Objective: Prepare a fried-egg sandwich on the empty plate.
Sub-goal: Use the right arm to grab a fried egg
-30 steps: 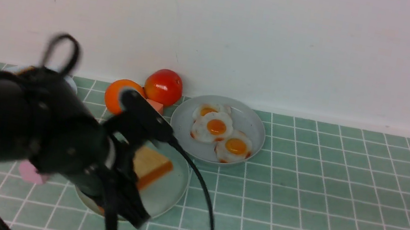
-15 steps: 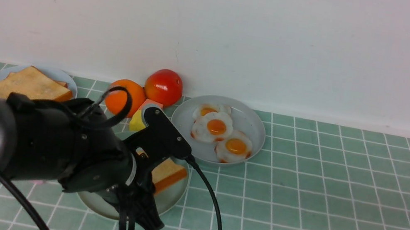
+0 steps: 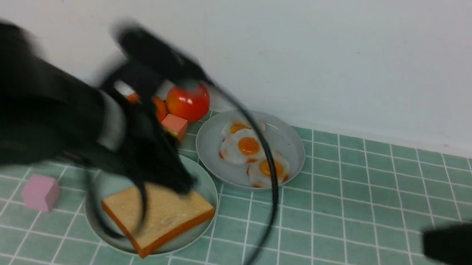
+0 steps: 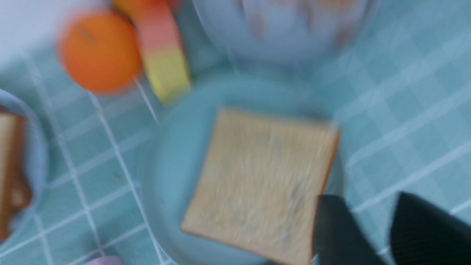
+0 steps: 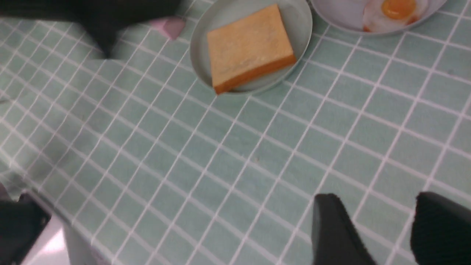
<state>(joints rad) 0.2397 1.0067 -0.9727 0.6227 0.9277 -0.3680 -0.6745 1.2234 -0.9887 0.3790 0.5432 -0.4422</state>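
Observation:
The mint-green plate (image 3: 207,185) holds one golden toast slice (image 3: 155,218) lying flat, with no egg on it. They also show in the left wrist view as plate (image 4: 171,154) and toast (image 4: 261,180), and in the right wrist view as plate (image 5: 198,66) and toast (image 5: 250,48). My left gripper (image 4: 364,206) is open and empty, raised well above the toast; in the front view it (image 3: 176,182) is blurred. My right gripper (image 5: 375,197) is open and empty over bare tiles, and it (image 3: 439,244) is a dark blur at the right. Fried eggs (image 3: 249,147) lie on the grey plate (image 3: 292,142).
A tomato (image 3: 188,100), an orange (image 4: 99,51) and a pink and yellow block (image 4: 162,55) sit behind the mint plate. A pink cube (image 3: 41,192) lies left of it. A pale blue plate (image 4: 38,154) with toast (image 4: 9,165) is further left. The left arm's cable (image 3: 269,206) hangs across the grey plate.
My left arm has lifted up and back off the mint plate, leaving the toast slice flat on it. My right arm has swung in from the right edge.

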